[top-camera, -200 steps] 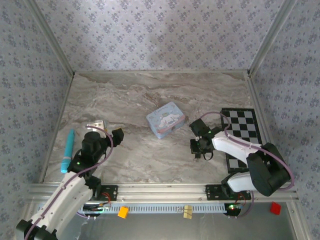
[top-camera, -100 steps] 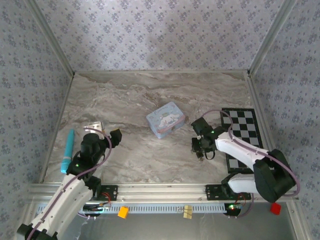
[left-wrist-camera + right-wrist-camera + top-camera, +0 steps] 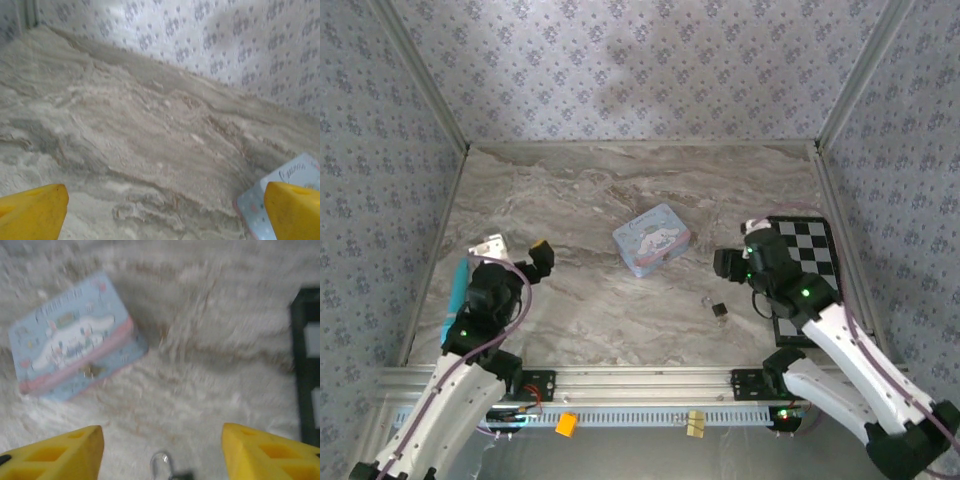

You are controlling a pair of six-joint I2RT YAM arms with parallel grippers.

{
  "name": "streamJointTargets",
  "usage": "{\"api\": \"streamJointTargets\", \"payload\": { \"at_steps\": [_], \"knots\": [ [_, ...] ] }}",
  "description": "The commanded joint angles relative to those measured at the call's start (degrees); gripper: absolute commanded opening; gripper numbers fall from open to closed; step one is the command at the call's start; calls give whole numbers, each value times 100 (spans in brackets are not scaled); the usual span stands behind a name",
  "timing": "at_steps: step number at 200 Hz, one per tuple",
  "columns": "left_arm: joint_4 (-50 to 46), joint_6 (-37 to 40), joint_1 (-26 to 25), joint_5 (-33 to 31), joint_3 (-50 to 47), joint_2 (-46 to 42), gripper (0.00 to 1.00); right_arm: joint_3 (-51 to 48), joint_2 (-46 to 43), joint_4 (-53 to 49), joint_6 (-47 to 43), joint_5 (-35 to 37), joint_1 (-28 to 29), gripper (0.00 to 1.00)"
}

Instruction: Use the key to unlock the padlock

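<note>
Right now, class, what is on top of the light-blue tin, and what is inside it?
Nothing rests on the light-blue tin; its cartoon-printed lid is bare. The lid looks shut, so the inside is hidden.

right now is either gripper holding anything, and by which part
Nothing is held. The left gripper and the right gripper are both open with nothing between their fingers. The padlock lies on the table, untouched.

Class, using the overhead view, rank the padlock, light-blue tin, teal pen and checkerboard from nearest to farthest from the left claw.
From the left claw:
1. Teal pen, left edge.
2. Light-blue tin, centre.
3. Padlock, right of centre.
4. Checkerboard, far right.
</note>
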Motion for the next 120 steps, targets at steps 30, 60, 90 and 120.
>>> {"api": "streamJointTargets", "payload": {
  "at_steps": [30, 60, 90, 120],
  "knots": [
    [350, 38, 34, -973, 212, 37, 100, -894, -773, 1607, -899, 1113, -187, 99],
    [1295, 253, 47, -2100, -330, 429, 100, -1202, -582, 2005, -1238, 1476, -307, 99],
    [2804, 1190, 318, -2508, -624, 1706, 100, -1482, -124, 2372, -1941, 1732, -523, 99],
    [2982, 1398, 770, -2644, -214, 3034, 100, -1749, 93, 2841, -2050, 1879, -953, 99]
  ]
}}
